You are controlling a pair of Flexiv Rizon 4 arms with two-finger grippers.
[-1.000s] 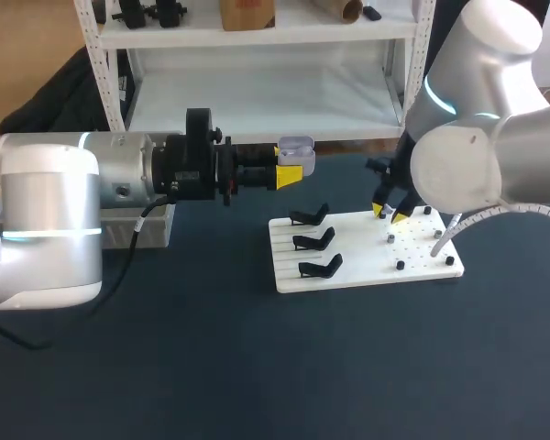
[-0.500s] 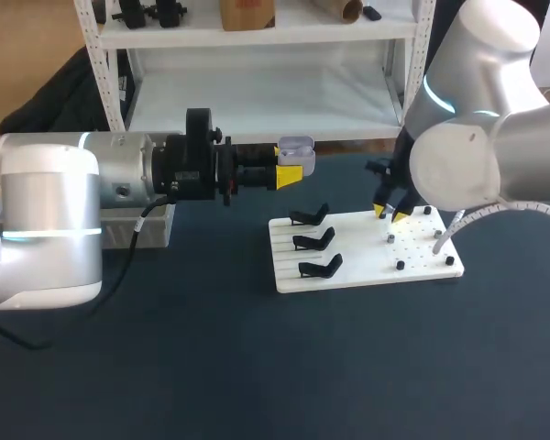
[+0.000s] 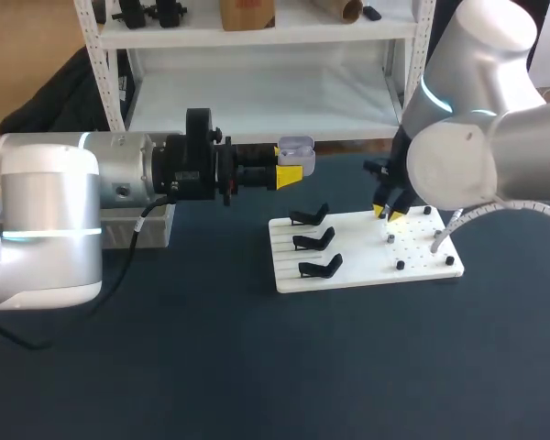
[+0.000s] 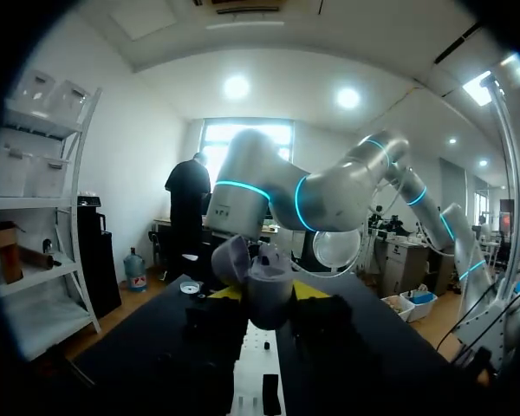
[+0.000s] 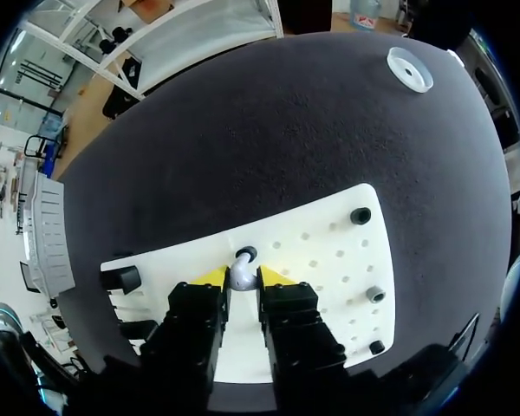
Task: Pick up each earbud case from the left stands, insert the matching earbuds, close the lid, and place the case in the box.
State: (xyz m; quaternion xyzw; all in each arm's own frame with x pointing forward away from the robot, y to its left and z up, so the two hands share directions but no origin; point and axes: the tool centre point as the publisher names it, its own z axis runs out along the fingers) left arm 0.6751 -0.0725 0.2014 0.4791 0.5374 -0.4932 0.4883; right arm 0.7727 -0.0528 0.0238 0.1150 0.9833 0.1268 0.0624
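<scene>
In the head view, the left gripper (image 3: 293, 174) reached out level above the dark table (image 3: 211, 367). Its yellow tips were clamped on an open-lidded earbud case (image 3: 296, 147), high up and well apart from the three black stands (image 3: 313, 240) on the white board (image 3: 367, 261). The right gripper (image 3: 388, 214) pointed down at the board's pegged half.

In the left wrist view, the grey case sat pinched between the fingers (lid tipped back), with the board lying below it.

In the right wrist view, the right gripper's tips stood close together, pinching a small grey earbud (image 5: 241, 276) just by a black socket (image 5: 246, 254). Other black pegs (image 5: 360, 216) stood apart on the board.
</scene>
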